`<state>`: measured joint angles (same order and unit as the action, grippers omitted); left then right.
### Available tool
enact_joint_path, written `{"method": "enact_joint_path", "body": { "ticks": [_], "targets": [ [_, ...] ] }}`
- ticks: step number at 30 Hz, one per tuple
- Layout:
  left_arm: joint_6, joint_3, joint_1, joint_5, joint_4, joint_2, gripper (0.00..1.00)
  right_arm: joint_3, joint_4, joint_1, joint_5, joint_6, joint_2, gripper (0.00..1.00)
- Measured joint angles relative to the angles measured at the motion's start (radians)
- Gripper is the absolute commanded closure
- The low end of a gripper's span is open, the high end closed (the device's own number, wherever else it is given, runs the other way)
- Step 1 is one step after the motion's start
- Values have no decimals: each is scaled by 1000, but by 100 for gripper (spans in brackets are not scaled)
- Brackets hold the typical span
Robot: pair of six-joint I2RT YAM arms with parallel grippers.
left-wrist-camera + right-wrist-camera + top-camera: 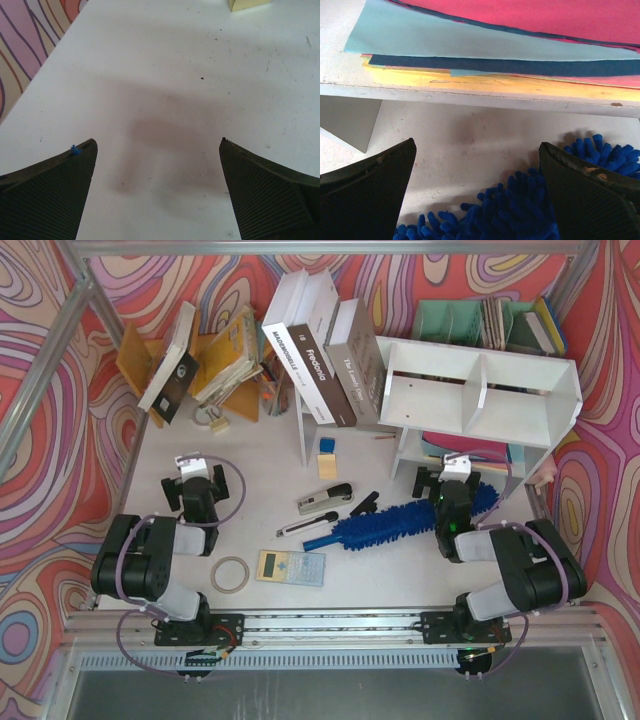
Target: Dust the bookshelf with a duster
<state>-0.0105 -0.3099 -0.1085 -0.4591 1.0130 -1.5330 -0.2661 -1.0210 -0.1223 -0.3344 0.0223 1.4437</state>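
Wide-open right gripper low over duster head, gripping nothing.
Flat on table, fluffy end just before bookshelf lower tier, handle pointing left; left gripper equally wide over bare tabletop.

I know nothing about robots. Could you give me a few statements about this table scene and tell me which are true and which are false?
1. The duster lies on the table, held by neither arm. True.
2. The left gripper is clamped on a book. False: it stands open over bare table.
3. The right gripper hangs open above the duster's fluffy head. True.
4. The lower tier of the bookshelf is bare. False: coloured sheets are stacked on it.
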Motion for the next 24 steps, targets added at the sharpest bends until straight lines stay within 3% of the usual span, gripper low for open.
{"method": "enact_joint_path", "body": {
  "ticks": [24],
  "targets": [
    [-43, -36, 16, 21, -69, -7, 2, -3, -259, 37, 164, -34, 223, 1]
  ]
}}
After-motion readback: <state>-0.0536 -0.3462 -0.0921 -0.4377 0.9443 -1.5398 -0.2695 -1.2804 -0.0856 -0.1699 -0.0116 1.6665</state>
